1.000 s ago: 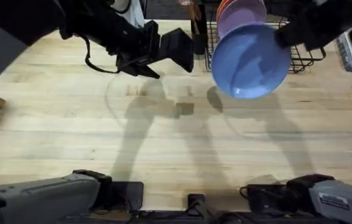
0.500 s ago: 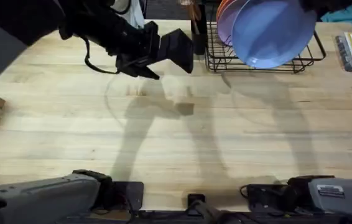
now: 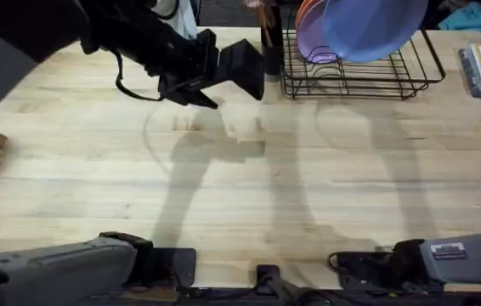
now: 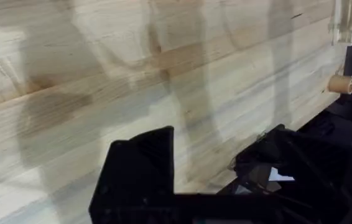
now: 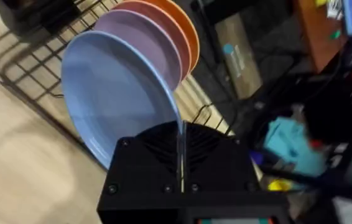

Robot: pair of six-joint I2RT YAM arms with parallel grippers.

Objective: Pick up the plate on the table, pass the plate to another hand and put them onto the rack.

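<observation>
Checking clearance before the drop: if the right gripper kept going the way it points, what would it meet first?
Probably the rack: the right gripper holds the plate edge-on over its wires, beside the purple plate. Depth is unclear.

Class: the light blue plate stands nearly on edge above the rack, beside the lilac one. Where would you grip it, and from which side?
Grip the light blue plate by its thin raised rim on the exposed edge away from the rack, where the right hand pinches it. The lilac plate blocks its back face.

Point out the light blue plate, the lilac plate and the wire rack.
light blue plate (image 5: 111, 93): right wrist view, on the middle of its face.
lilac plate (image 5: 148, 34): right wrist view, on the exposed crescent behind the blue one.
rack (image 3: 355, 82): overhead view, on the bare wire floor near its front edge.
</observation>
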